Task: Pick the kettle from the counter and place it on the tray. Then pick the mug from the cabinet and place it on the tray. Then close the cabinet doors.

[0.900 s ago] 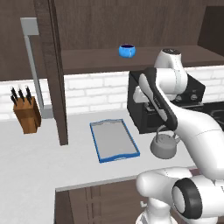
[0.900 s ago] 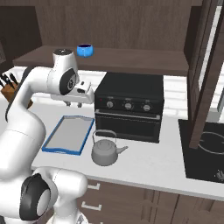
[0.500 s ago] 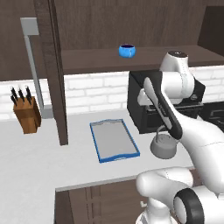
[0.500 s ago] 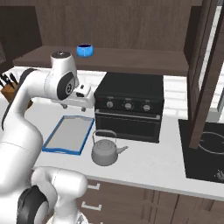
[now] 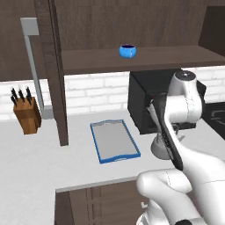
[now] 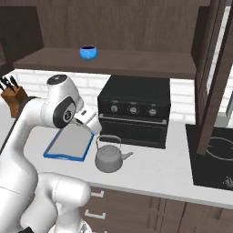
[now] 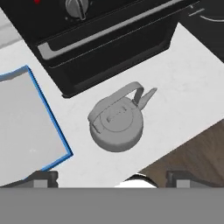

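The grey kettle stands on the light counter in front of the black oven, its arched handle upright. My gripper hovers above it, open, its dark fingertips wide apart and nothing between them. In the right base view the gripper hangs above and left of the kettle, beside the blue-rimmed tray. The tray lies bare on the counter. The blue mug sits on the cabinet shelf. Both cabinet doors stand open.
A black oven box stands on the counter right behind the kettle. A knife block is at the far left by the wall. A dark cooktop lies to the right.
My hand has come down and swung from over the tray toward the kettle. Its jaws have spread wider. Kettle, tray and mug have not moved.
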Available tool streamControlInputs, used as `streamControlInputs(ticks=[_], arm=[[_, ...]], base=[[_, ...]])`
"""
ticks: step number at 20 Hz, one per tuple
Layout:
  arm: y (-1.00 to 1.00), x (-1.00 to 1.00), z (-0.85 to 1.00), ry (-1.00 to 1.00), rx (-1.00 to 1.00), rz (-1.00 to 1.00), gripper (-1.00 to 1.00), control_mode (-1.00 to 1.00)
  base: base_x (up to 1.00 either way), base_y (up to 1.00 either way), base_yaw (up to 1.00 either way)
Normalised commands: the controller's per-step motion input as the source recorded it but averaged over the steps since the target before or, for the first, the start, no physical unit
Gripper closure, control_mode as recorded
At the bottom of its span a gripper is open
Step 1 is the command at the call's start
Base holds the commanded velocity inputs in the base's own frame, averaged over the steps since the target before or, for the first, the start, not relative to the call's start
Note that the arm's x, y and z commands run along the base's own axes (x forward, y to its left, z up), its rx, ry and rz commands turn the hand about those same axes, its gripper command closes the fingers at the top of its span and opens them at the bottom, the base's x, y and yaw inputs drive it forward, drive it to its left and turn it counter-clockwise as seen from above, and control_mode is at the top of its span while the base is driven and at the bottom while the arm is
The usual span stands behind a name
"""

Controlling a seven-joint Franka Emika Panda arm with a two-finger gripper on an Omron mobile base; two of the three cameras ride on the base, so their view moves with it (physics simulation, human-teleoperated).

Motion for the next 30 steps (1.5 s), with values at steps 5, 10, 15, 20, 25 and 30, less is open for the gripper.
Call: streamControlInputs(ticks=[5, 10, 15, 20, 25, 30], arm=[[-0.17, 0.17, -0.44, 0.01, 0.01, -0.28, -1.0, -1.0], [-0.05, 0.25, -0.34, 0.0, 0.0, -0.04, -1.0, -1.0], [-0.04, 0.31, -0.3, 0.09, 0.0, 0.0, -1.0, -1.0], [-0.1, 0.34, -0.16, 0.11, 0.0, 0.0, -1.0, -1.0], [-0.11, 0.11, -0.05, 0.09, 0.0, 0.0, -1.0, -1.0], [-0.05, 0.03, -0.08, 0.01, 0.0, 0.0, -1.0, -1.0]], base=[[0.0, 0.0, 0.0], [0.0, 0.0, 0.0], [0.0, 0.0, 0.0], [0.0, 0.0, 0.0], [0.0, 0.0, 0.0], [0.0, 0.0, 0.0]])
